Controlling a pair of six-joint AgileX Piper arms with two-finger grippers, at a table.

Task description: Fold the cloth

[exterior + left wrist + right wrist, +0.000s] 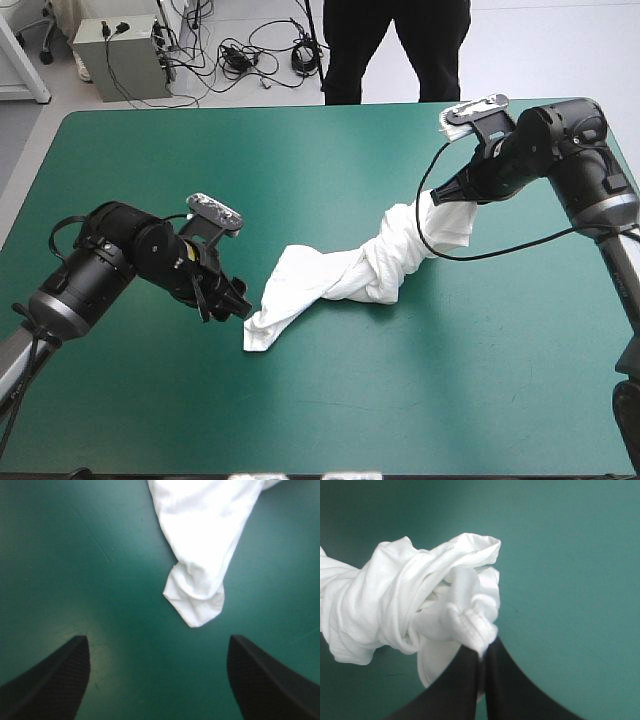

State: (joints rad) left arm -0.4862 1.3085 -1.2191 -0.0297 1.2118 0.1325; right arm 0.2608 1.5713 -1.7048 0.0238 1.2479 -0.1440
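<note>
T-shirt (350,270): white, wound into a rope across the middle of the teal-green bench (330,420), low at its left and lifted at its right.
Left tool (238,303): fingers wide apart and empty, well above the bench and aimed at the cloth just ahead. It looks to be lining up a grip there.
Loose end (196,605): a narrow tip lying flat on the bench, ahead of the open fingers and touched by neither.
Twist (395,262): the thick, knotted bulk resting on the bench, probably coiled because the cloth is held by one bunched end only.
Right tool (443,192): pinched tight on a bunched hem and apparently held a little above the bench, so the cloth trails down from it.
Stage: judged early, as the cloth needs untwisting and spreading flat before any fold.
</note>
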